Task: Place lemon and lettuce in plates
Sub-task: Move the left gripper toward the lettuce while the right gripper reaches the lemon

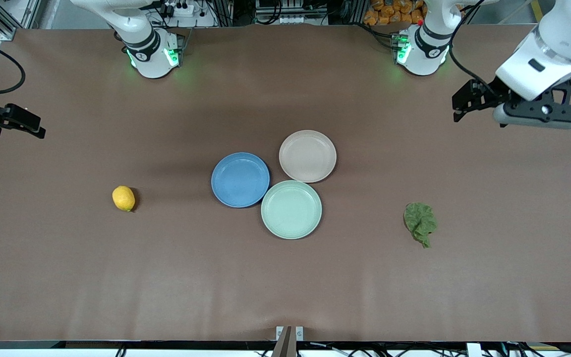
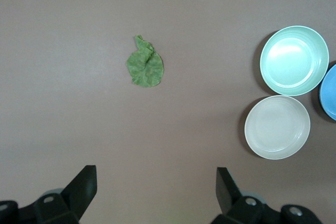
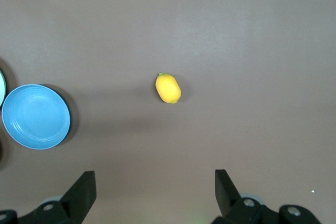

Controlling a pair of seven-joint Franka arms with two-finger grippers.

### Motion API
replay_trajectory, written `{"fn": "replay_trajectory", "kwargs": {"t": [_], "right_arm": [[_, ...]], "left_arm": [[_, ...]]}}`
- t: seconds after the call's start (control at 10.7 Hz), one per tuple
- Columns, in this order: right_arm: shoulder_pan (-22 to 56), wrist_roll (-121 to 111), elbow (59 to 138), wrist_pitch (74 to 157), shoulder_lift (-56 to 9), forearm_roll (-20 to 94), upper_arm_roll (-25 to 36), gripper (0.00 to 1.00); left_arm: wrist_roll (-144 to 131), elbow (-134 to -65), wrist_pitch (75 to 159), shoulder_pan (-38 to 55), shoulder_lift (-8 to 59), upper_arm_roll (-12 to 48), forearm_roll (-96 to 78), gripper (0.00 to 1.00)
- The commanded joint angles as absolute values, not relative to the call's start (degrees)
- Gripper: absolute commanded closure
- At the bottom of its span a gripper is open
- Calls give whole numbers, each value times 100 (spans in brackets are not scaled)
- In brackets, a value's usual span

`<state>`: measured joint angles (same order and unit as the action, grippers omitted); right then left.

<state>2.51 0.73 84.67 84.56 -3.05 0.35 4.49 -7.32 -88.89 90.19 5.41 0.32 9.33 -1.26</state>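
The lemon [image 1: 123, 198] lies on the brown table toward the right arm's end; it also shows in the right wrist view [image 3: 168, 88]. The lettuce [image 1: 420, 223] lies flat toward the left arm's end and shows in the left wrist view [image 2: 145, 64]. The blue plate [image 1: 240, 179] and the beige-pink plate [image 1: 308, 155] sit empty at the table's middle, close together. My right gripper [image 1: 30, 124] hangs open and empty over the right arm's end of the table [image 3: 155, 187]. My left gripper [image 1: 459, 106] hangs open and empty over the left arm's end [image 2: 156, 184].
A mint-green plate [image 1: 291, 209] sits empty against the blue and beige-pink plates, nearer the front camera. It shows in the left wrist view [image 2: 294, 60] beside the beige-pink plate [image 2: 277, 127]. The blue plate shows in the right wrist view [image 3: 35, 116].
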Motion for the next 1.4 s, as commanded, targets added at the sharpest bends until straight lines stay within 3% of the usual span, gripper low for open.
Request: {"fn": "replay_trajectory", "kwargs": {"t": [0.0, 0.47, 1.03, 1.31], "right_arm": [[193, 114, 8429, 8411, -316, 105, 422, 0], [193, 114, 8437, 8402, -308, 105, 422, 0], [211, 106, 8534, 8393, -325, 105, 422, 0], [246, 105, 8543, 8472, -640, 105, 422, 0]], "left_arm": [[-694, -8649, 8964, 562, 351, 940, -176, 0], [-668, -8622, 9140, 501, 904, 905, -202, 0], [-615, -8622, 9975, 545, 1625, 896, 9, 0], [-606, -8640, 10352, 483, 1994, 888, 17, 0]]}}
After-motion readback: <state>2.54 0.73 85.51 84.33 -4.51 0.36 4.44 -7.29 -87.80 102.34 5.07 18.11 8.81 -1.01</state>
